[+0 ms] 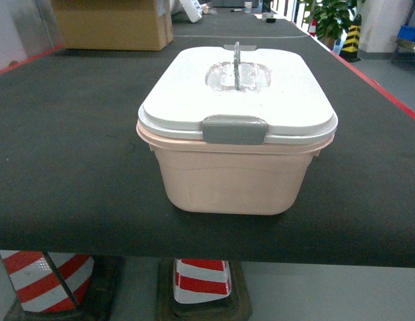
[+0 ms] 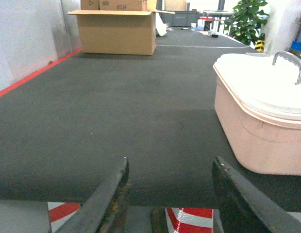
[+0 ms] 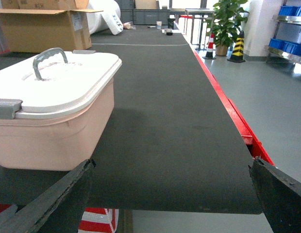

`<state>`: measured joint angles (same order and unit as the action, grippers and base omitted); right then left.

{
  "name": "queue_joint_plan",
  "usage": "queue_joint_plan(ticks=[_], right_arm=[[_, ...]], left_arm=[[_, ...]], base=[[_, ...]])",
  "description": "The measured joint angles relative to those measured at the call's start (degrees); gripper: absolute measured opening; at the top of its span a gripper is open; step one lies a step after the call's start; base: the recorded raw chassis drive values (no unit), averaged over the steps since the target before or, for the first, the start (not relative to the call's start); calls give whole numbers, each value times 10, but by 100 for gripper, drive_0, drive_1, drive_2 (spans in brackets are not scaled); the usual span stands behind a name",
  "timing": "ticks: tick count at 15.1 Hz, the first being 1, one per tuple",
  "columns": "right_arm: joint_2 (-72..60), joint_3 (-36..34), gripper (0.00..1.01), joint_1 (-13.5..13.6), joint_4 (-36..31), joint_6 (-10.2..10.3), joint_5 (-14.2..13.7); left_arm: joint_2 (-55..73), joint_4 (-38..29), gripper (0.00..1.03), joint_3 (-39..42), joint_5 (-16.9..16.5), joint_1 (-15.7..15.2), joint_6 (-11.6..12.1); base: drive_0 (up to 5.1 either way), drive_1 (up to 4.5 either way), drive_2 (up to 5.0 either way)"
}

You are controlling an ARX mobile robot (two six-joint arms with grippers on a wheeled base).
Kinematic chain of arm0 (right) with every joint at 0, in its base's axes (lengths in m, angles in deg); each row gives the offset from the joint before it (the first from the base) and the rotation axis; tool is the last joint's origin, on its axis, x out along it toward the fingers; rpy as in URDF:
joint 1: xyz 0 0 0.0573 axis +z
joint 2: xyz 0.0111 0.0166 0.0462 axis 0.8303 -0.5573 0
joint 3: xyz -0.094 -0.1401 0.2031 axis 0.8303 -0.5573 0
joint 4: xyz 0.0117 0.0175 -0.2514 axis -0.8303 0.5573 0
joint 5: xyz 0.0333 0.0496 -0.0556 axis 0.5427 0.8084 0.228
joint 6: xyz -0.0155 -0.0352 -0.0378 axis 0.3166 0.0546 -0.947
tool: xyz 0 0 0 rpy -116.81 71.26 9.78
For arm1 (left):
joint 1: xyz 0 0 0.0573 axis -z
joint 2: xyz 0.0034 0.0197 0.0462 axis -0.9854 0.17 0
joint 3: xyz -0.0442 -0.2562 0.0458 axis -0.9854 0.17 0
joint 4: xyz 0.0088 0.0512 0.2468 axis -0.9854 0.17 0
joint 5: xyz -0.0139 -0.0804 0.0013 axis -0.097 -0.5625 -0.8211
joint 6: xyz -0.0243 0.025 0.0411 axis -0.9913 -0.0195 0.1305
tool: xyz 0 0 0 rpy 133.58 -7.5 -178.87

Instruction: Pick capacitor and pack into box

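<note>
The box (image 1: 235, 134) sits lidded on the bench (image 1: 73, 134) — between my pincers. Left pincer (image 2: 170, 194) and right pincer (image 3: 172, 194) both gape, holding nothing.

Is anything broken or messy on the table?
Nothing looks broken or spilled. The pink box sits upright, its white lid on, the front latch down. One odd thing: no capacitor shows anywhere.

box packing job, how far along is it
It all looks done. The pale pink rounded plastic box sits on the black table mat with its white lid on and the grey front latch down. Both tools, left tool and right tool, are open and hold nothing. No capacitor is visible. Nothing seems to remain.
</note>
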<state>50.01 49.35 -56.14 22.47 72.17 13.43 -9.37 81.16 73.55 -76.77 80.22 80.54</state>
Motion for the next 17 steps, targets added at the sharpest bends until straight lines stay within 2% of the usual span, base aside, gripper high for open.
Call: queue_joint_plan(ticks=[4,17], right_arm=[[0,0,98,0,0,0,0],[0,0,98,0,0,0,0]], left_arm=[[0,0,98,0,0,0,0],[0,0,98,0,0,0,0]], base=[[0,0,0],[0,0,0]])
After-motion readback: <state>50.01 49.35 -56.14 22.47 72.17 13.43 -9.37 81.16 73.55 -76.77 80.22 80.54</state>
